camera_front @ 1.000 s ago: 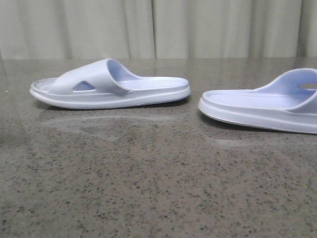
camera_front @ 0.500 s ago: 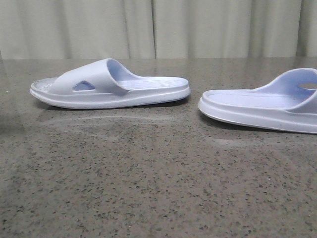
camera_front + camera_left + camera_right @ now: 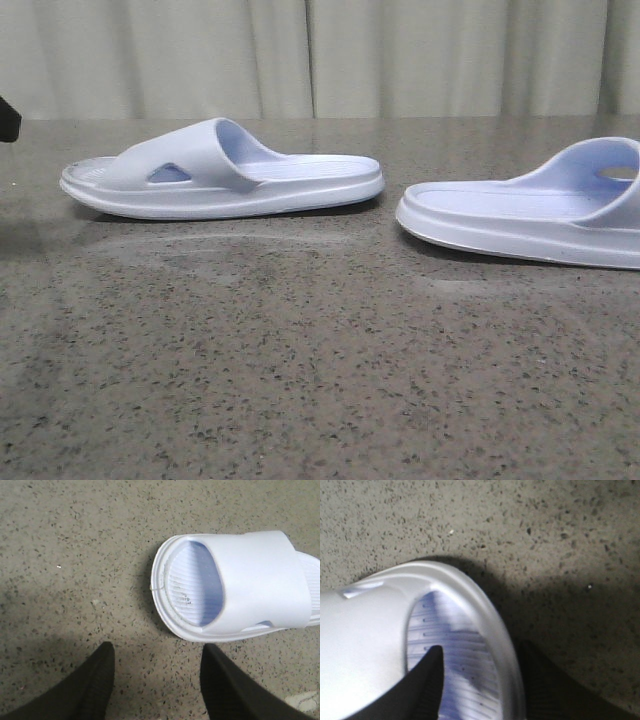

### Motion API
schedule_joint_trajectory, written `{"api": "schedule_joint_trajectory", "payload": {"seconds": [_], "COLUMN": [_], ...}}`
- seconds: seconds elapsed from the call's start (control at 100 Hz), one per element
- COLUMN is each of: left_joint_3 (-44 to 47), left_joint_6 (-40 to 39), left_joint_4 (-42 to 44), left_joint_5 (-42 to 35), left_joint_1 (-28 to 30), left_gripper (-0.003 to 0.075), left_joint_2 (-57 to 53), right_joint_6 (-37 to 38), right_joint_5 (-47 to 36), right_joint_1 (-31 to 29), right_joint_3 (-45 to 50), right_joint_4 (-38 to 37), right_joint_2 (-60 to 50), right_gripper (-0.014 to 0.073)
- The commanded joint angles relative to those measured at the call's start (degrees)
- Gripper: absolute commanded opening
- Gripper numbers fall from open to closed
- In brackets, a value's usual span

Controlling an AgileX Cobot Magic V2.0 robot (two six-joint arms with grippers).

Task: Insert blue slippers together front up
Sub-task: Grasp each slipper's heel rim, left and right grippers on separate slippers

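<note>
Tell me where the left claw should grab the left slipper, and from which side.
Probably the toe-end rim of the left slipper, approached from above: it lies flat, sole down, and the open left claw hangs just short of that open toe, one finger each side.

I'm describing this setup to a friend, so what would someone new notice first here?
Two pale blue slippers lie heel to heel on the speckled table: the left slipper complete, the right slipper cut off at the frame's right edge. The right gripper straddles the right slipper's rim, while the left gripper hangs open beside the left slipper's toe.
</note>
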Motion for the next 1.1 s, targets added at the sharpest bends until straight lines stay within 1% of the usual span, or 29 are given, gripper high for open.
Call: {"api": "schedule_joint_trajectory", "payload": {"seconds": [0.0,0.08,0.11,0.28,0.44,0.66,0.92,1.02,1.09], "left_joint_3": [-2.7,-4.1,-4.6,-7.7,-10.5,-12.8,-12.9,-12.9,-12.9], "left_joint_6": [0.3,0.3,0.3,0.5,3.5,3.7,4.3,5.3,8.1], "left_joint_4": [-2.6,-2.9,-2.9,-4.2,-8.9,-10.1,-10.3,-12.7,-15.4], "left_joint_5": [-0.1,0.9,1.5,5.1,10.0,9.9,8.9,8.9,8.9], "left_joint_1": [-0.2,-0.2,-0.2,-0.2,-0.2,-0.2,-0.2,-0.2,-0.2], "left_gripper": [0.0342,0.0342,0.0342,0.0342,0.0342,0.0342,0.0342,0.0342,0.0342], "left_joint_2": [-0.2,1.1,1.6,5.0,9.2,13.4,16.4,17.4,18.0], "right_joint_6": [-1.3,-1.4,-1.4,-1.4,-1.4,-1.4,-1.4,-1.4,-1.4], "right_joint_5": [0.9,0.8,0.8,0.5,0.2,0.2,0.0,0.0,0.0], "right_joint_1": [-0.3,-0.3,-0.3,-0.3,-0.3,-0.3,-0.3,-0.3,-0.3], "right_joint_3": [-1.4,-1.4,-1.4,-1.4,-1.4,-1.4,-1.4,-1.4,-1.4], "right_joint_4": [1.8,1.8,1.8,1.3,1.3,1.3,1.3,1.3,1.7], "right_joint_2": [-0.8,-0.8,-0.8,-0.8,-0.8,-0.8,-0.8,-0.8,-0.8], "right_gripper": [0.0127,-0.0054,-0.0107,-0.0107,-0.0107,-0.0107,-0.0107,-0.0107,-0.0107]}}
